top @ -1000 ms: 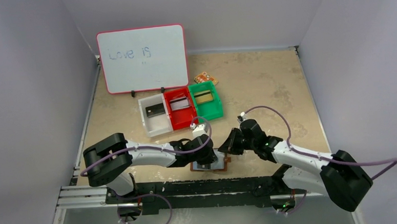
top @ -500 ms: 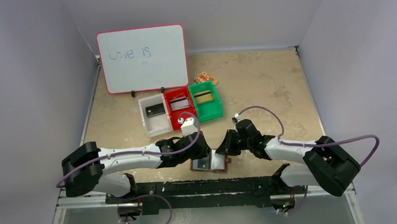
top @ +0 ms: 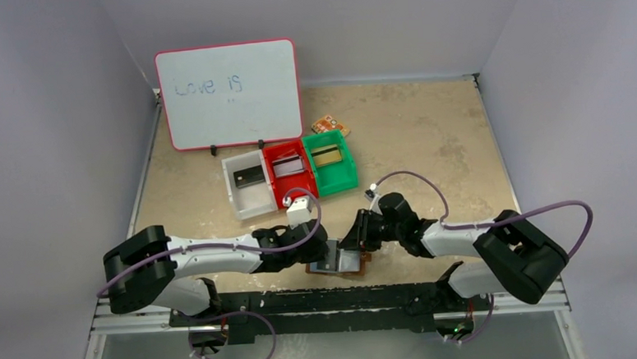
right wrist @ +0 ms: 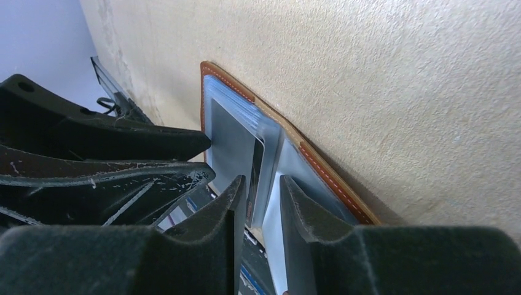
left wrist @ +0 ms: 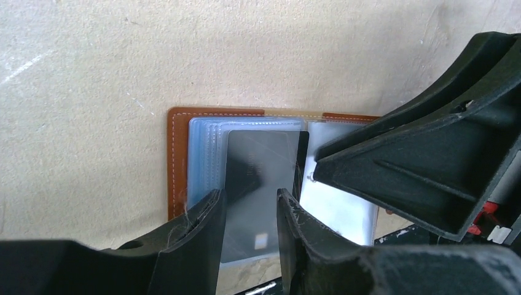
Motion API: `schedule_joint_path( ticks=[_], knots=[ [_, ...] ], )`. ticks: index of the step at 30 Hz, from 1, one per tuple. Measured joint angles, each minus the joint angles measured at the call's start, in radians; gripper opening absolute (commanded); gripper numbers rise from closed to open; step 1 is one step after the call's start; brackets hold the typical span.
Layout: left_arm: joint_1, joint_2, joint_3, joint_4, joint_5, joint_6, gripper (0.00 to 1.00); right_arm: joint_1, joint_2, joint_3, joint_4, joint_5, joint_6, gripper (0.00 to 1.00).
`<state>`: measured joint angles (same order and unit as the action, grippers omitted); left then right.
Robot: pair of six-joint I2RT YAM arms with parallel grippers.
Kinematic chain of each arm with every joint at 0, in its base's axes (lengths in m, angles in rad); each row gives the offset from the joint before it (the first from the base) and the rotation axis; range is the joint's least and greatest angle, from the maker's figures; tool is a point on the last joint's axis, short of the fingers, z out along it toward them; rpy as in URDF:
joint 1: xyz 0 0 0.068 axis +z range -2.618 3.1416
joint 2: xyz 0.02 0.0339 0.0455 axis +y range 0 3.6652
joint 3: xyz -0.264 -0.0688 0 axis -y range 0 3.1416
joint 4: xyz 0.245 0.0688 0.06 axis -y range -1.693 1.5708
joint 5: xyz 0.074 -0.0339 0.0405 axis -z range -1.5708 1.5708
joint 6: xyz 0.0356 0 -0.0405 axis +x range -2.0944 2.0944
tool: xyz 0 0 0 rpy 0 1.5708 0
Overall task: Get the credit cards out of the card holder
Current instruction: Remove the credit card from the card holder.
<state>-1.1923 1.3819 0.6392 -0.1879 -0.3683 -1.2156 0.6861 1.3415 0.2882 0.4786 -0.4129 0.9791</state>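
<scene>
Card holder (left wrist: 176, 153) lay open, left gripper (left wrist: 249, 195) and right gripper (right wrist: 262, 183) parted
Dark credit card (left wrist: 261, 166) pointed lengthwise at left gripper

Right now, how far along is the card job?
Done: credit cards sit in the white bin, red bin and green bin. In hand: left gripper and right gripper, both open, hover over the opened card holder. Remaining: one dark card among its clear pockets.
</scene>
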Motion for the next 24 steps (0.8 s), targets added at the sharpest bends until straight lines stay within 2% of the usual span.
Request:
schedule_joint_path(
  ticks=[3,9,12,19,24],
  knots=[
    [0.0,0.011,0.0,0.018,0.006,0.0,0.34,0.0,0.0,-0.003,0.006,-0.018,-0.001,0.35],
    [0.0,0.026,0.0,0.053,0.021,-0.004,0.31,0.001,-0.001,-0.003,-0.006,-0.053,-0.008,0.34],
    [0.0,0.027,-0.002,0.06,0.024,-0.004,0.3,0.001,0.006,-0.002,-0.006,-0.053,-0.007,0.27],
    [0.0,0.02,-0.015,0.065,0.021,-0.023,0.27,-0.001,0.085,0.053,-0.03,-0.058,-0.02,0.2],
    [-0.003,-0.016,-0.052,0.068,0.004,-0.065,0.27,-0.007,0.146,0.126,-0.046,-0.061,-0.068,0.08]
  ],
)
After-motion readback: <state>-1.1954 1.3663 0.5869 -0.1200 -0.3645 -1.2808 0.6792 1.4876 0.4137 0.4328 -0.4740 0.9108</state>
